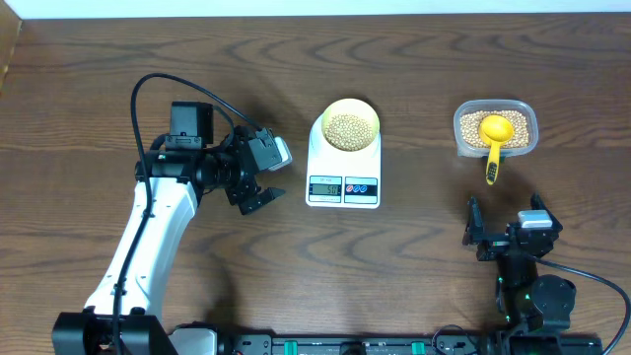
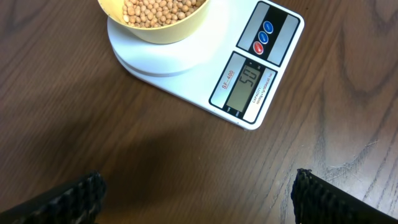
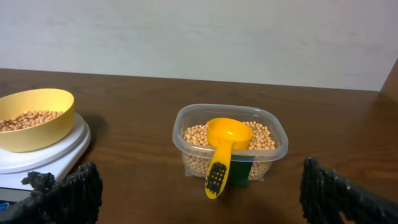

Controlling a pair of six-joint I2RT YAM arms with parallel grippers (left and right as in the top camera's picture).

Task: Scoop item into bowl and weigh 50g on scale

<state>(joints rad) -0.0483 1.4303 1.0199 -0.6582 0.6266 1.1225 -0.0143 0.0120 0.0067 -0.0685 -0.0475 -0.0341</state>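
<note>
The pale-yellow bowl (image 1: 351, 124) holds tan beans (image 1: 348, 129) and sits on the white scale (image 1: 342, 176); the scale's display (image 2: 247, 86) reads about 50. The bowl (image 2: 157, 22) and beans (image 2: 163, 9) also show in the left wrist view, and the bowl (image 3: 35, 117) on the scale (image 3: 43, 151) in the right wrist view. My left gripper (image 1: 264, 175) is open and empty, just left of the scale; its fingers (image 2: 198, 198) hover over bare table. My right gripper (image 1: 505, 237) is open and empty, near the front right; its fingers (image 3: 200, 193) face the tub.
A clear plastic tub (image 1: 495, 128) of beans stands at the back right, with a bright yellow scoop (image 1: 494, 140) resting in it, handle over the front rim. The tub (image 3: 229, 140) and scoop (image 3: 222, 153) show in the right wrist view. A pale wall stands behind the table.
</note>
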